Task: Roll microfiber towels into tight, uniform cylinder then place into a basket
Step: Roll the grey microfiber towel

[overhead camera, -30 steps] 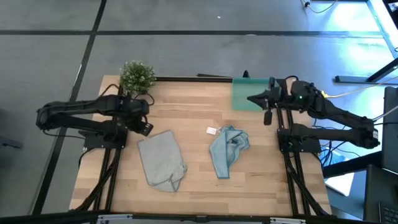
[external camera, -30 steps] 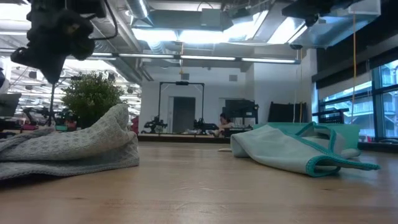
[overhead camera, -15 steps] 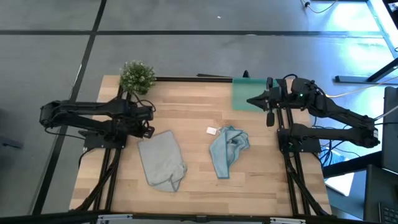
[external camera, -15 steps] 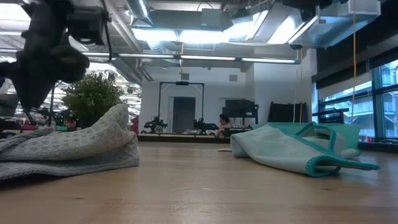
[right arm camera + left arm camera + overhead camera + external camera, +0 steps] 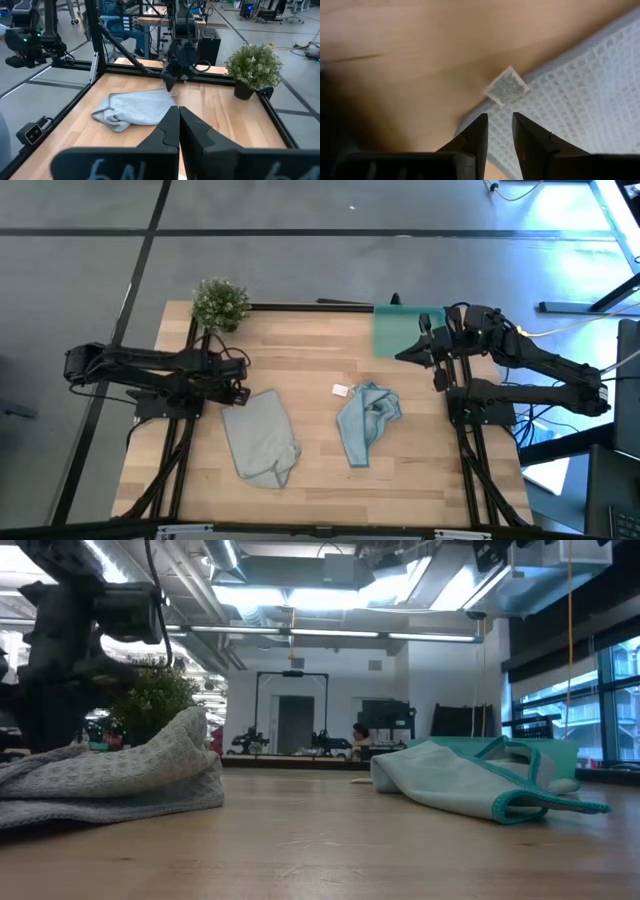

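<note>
Left gripper low over the corner of the grey towel; both towels unrolled on the table.

The left gripper, its fingers parted by a narrow gap and holding nothing, hangs just above the grey towel's back-left corner, where a small square tag projects from the waffle-weave edge onto the wood. This pale grey-blue towel lies mostly flat on the left half of the table, its front end bunched. The light blue towel lies crumpled near the table's middle, with its small white tag at its back-left corner. The teal basket stands at the table's back edge on the right. The right gripper waits with its fingers pressed together, empty, raised beside the basket. A potted plant stands at the back-left corner.
</note>
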Motion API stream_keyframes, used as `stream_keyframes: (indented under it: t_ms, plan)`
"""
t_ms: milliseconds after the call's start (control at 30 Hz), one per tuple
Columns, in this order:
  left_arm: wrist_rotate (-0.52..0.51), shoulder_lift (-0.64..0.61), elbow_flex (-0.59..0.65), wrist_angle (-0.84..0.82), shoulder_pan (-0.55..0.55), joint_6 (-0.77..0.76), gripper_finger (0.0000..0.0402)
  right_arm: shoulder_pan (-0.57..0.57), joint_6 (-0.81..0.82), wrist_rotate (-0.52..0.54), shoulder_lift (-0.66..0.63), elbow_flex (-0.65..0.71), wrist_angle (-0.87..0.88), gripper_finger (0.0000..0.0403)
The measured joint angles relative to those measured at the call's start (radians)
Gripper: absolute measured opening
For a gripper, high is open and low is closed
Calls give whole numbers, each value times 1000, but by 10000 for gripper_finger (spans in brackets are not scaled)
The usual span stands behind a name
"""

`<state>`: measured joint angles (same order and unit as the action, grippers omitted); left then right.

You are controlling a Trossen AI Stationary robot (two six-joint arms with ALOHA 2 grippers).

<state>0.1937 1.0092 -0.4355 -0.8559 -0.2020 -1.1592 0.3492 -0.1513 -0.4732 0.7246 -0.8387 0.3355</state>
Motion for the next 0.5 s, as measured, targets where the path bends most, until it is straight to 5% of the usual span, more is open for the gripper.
stream_keyframes:
  t_ms: [500]
  plan:
    - [-33, -3, 83, 127, 25, 71, 81, 0, 4, 0, 0, 0, 0, 4]
